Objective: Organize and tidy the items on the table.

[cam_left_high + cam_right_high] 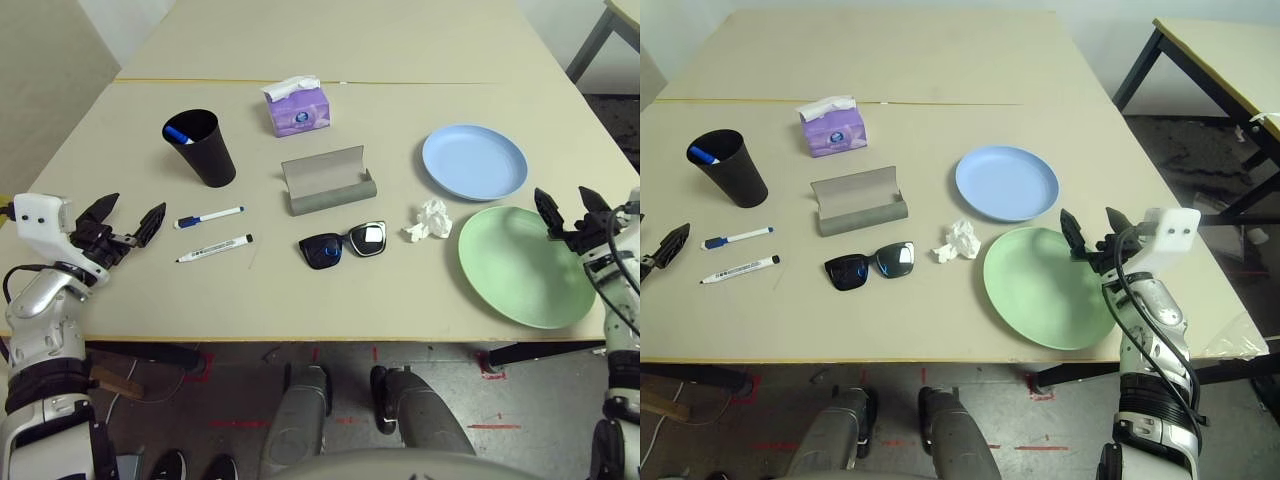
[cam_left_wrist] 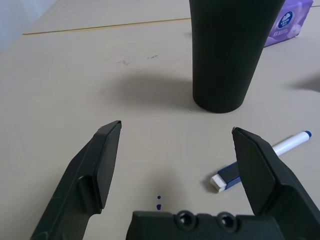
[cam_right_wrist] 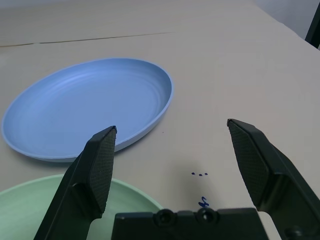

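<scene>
On the table [image 1: 350, 60], two white markers lie at the left, one blue-capped [image 1: 208, 217] and one black-capped [image 1: 214, 248]. Black sunglasses [image 1: 343, 244] rest in front of the open grey glasses case [image 1: 327, 181]. A crumpled tissue [image 1: 428, 221] sits between the sunglasses and the green plate [image 1: 526, 265]. The blue plate [image 1: 474, 161] lies behind the green one. My left gripper [image 1: 130, 220] hovers open just left of the markers. My right gripper [image 1: 566, 205] is open over the green plate's right edge, with nothing between its fingers [image 3: 100, 165].
A black cup [image 1: 201, 147] holding a blue marker stands behind the two markers. A purple tissue box [image 1: 297, 107] sits near the table's yellowish seam. Another table [image 1: 1220, 50] stands off to the right.
</scene>
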